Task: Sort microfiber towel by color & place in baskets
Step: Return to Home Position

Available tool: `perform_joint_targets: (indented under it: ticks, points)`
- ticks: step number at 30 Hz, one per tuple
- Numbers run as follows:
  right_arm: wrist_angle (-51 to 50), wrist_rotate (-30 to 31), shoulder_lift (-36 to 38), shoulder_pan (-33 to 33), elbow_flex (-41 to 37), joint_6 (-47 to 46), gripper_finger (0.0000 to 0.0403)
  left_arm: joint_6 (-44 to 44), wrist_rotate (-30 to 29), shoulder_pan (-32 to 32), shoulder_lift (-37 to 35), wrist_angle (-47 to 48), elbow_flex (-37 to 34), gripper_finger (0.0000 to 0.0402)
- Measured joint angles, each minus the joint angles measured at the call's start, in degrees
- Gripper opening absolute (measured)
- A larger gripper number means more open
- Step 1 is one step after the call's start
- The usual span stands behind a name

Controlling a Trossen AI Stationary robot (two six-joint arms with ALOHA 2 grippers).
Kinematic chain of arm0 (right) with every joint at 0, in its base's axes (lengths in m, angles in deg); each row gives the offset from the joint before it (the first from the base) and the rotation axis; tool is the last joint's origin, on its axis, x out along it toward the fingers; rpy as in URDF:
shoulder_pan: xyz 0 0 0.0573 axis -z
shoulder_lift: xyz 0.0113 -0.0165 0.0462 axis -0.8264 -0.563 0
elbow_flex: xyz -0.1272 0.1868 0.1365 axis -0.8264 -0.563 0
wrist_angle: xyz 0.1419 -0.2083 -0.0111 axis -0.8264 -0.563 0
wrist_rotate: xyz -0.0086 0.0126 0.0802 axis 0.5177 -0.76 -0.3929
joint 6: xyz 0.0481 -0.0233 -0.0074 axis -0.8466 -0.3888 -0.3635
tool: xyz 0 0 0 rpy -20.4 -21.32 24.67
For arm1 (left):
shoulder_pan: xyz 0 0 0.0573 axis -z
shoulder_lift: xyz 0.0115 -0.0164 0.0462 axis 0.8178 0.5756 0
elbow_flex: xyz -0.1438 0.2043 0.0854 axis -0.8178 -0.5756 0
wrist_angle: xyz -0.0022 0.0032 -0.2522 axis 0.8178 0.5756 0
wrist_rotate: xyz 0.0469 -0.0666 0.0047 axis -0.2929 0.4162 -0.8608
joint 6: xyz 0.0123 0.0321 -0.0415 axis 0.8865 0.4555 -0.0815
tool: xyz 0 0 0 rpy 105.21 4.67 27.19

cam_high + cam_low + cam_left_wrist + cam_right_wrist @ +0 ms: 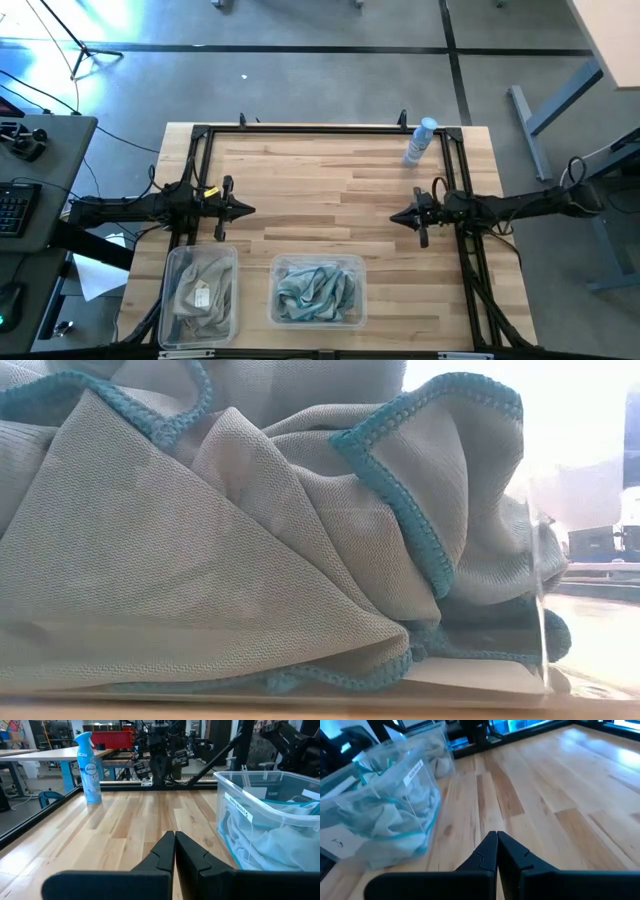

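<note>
While left hand (250, 210), right hand (393, 218) closed, towels (315, 290) apart in baskets (318, 259).

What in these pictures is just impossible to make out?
- High view: how many teal towels fill the wider basket; they are bunched into one heap.
- High view: the grey towels' count in the narrower basket, likewise; their white tag, too small to read.
- Low view: the rest of the table, hidden by the teal towels filling the picture.

Teal towels (250, 540) fill low view, hiding most of table (330, 190); tag (199, 294) print illegible.
</note>
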Motion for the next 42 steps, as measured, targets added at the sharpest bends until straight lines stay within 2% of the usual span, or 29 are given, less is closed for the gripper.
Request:
perform_joint_targets:
  ticks: [8,26,38,42]
  points:
    - [0.5,-4.2,6.6,3.0,-0.5,4.7,0.0000,0.0,0.0,0.0,0.0,0.0,0.0,0.0000]
    - [-1.9,-4.2,19.2,4.3,-0.6,7.5,0.0000,0.0,0.0,0.0,0.0,0.0,0.0,0.0000]
    - [-9.8,-4.5,28.7,4.3,-0.6,6.5,0.0000,0.0,0.0,0.0,0.0,0.0,0.0,0.0000]
    - [-12.1,-4.3,28.3,4.3,-0.6,7.3,0.0000,0.0,0.0,0.0,0.0,0.0,0.0,0.0000]
